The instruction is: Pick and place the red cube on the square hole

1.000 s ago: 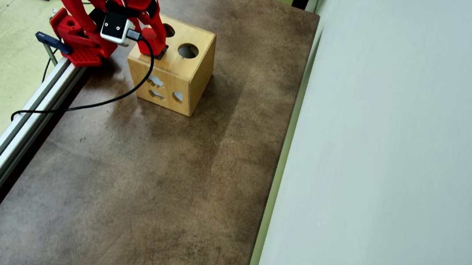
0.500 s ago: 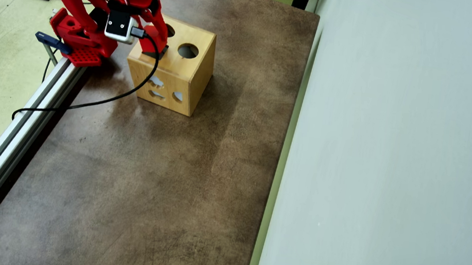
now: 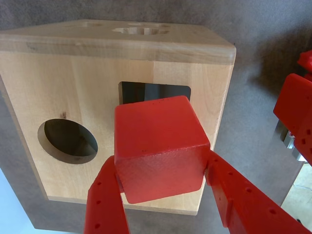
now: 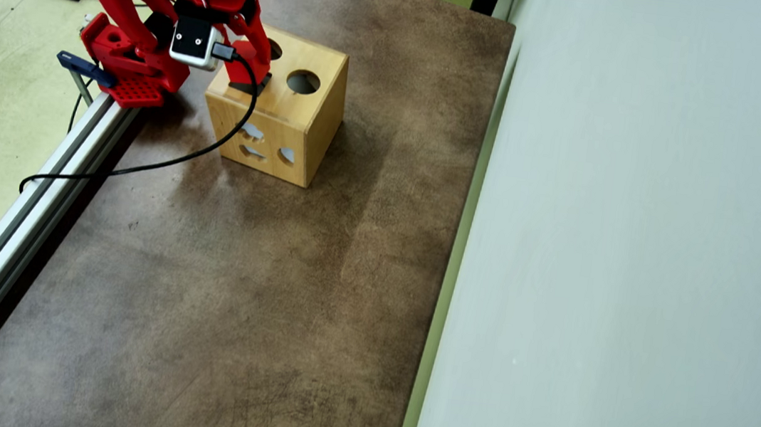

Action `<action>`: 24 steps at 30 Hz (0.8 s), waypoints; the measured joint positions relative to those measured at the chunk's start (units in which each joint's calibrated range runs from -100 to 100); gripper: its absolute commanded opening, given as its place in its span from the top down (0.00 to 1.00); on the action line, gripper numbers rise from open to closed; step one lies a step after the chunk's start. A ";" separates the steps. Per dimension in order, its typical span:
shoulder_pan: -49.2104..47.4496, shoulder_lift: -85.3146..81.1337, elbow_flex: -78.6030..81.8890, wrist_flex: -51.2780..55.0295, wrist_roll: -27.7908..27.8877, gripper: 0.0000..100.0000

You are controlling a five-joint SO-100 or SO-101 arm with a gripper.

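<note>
Cube (image 3: 158, 146): red, frame centre in wrist view, clamped between both fingers of gripper (image 3: 161, 187).
Square hole (image 3: 146, 92): dark opening just above cube, lower part covered by it.
Box (image 3: 44, 92): wood; round hole (image 3: 68, 140) at left.
Advice: cube looks slightly rotated against hole edges; square it, centre over opening, release only once corners clear.

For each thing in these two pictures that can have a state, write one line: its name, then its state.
Red cube: held off the box, in front of the square hole, not yet in.
Gripper: shut on the cube.
Square hole: partly covered by the cube, dark inside.
Round hole: open, nothing in it.
Wooden box: upright on the table.
Black cable: plugged into the wrist camera, trailing slack across the table.
</note>
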 measured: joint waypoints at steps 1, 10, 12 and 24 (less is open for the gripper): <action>0.00 0.00 0.00 0.00 0.00 0.99; 0.00 0.00 0.00 0.00 0.00 0.99; 0.00 0.00 0.00 0.00 0.00 0.99; 0.00 0.00 0.00 0.00 0.00 0.82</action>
